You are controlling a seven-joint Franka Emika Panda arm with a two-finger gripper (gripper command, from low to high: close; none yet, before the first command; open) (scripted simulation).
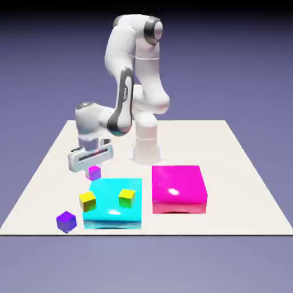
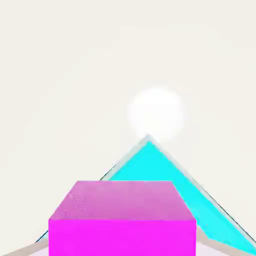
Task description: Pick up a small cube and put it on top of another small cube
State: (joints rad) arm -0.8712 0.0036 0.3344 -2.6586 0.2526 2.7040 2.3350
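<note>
Magenta-purple fills the lower part of my hand view: the small purple cube [image 2: 122, 237], held in my pincer [image 1: 94, 171], its fingers closed on the cube's two sides. In the exterior view I have it near the left side of the pale bench [image 1: 217, 143], behind the cyan block [image 1: 114, 197] as that camera looks.

Around it I count three more small cubes. One yellow cube [image 1: 87, 201] shows at the cyan block's left edge; whether it rests on the block or beside it, I cannot tell. The other yellow cube [image 1: 127, 198] shows against the cyan block, toward the exterior view's right. The indigo cube [image 1: 66, 222] sits near the block's front left corner, close to the bench's front edge. The big flat magenta block [image 1: 178, 189] lies just beside the cyan one, on the exterior view's right. My hand view also catches a corner of the cyan block, beyond the held cube.
</note>
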